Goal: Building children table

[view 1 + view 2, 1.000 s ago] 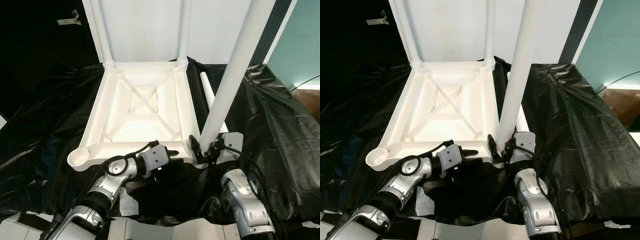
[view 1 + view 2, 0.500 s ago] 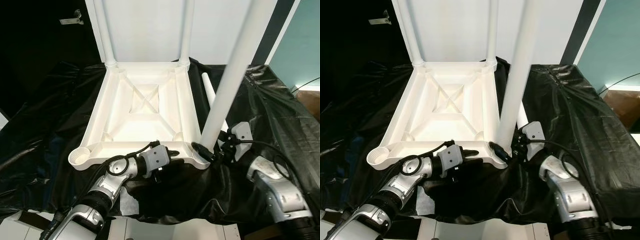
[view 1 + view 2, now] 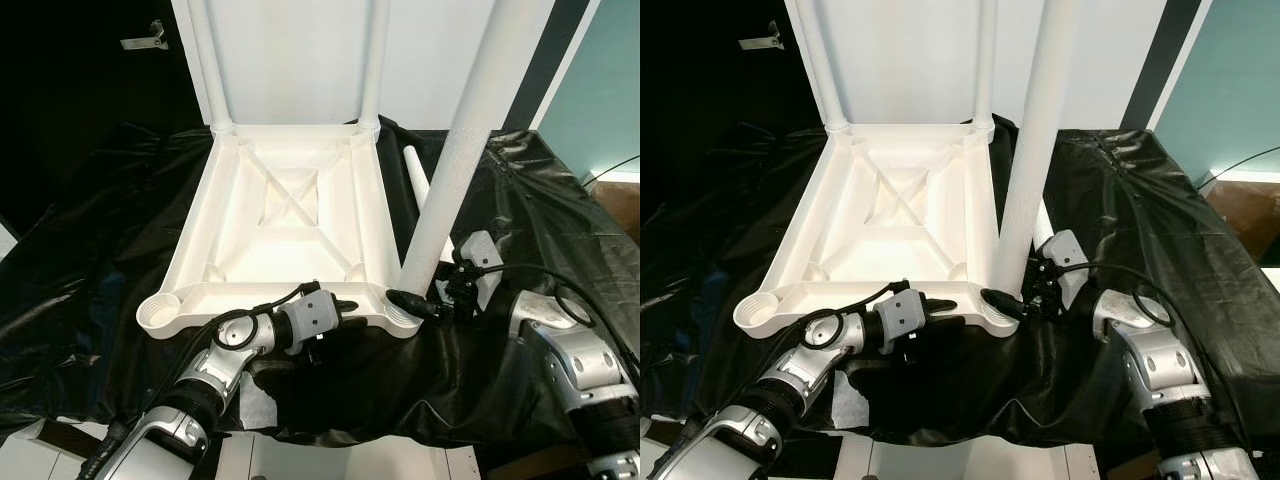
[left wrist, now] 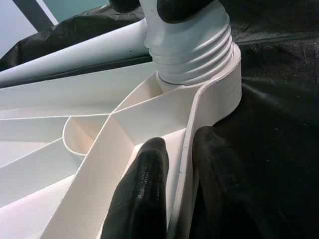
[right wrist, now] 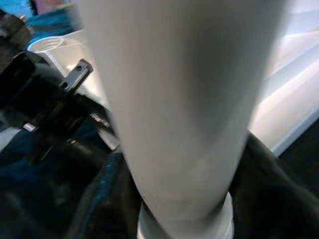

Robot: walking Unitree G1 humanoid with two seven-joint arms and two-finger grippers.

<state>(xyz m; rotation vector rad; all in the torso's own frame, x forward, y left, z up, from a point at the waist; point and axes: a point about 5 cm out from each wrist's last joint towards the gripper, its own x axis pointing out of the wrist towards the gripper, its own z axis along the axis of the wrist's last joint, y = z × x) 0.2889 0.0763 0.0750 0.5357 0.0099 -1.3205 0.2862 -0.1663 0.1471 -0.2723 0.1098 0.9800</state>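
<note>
The children table top (image 3: 280,220) is lying upside down on a black plastic sheet (image 3: 90,250), two legs already standing in its far corners, so the sockets are facing up for fitting. In the eye views, the left gripper (image 3: 345,306) is pinching the near rim, presumably steadying the piece. The right gripper (image 3: 418,303) is reaching around the foot of the third leg (image 3: 455,170), which is standing in the near right socket. A spare leg (image 3: 414,175) is lying on the sheet beside the top; the near left socket (image 3: 158,316) is waiting empty.

In the left wrist view, the fingers (image 4: 144,194) are closing narrowly either side of the rim wall, with the leg's threaded base (image 4: 192,55) seated ahead.

In the right wrist view, the leg is blurring close; finger spacing cannot be judged there.
</note>
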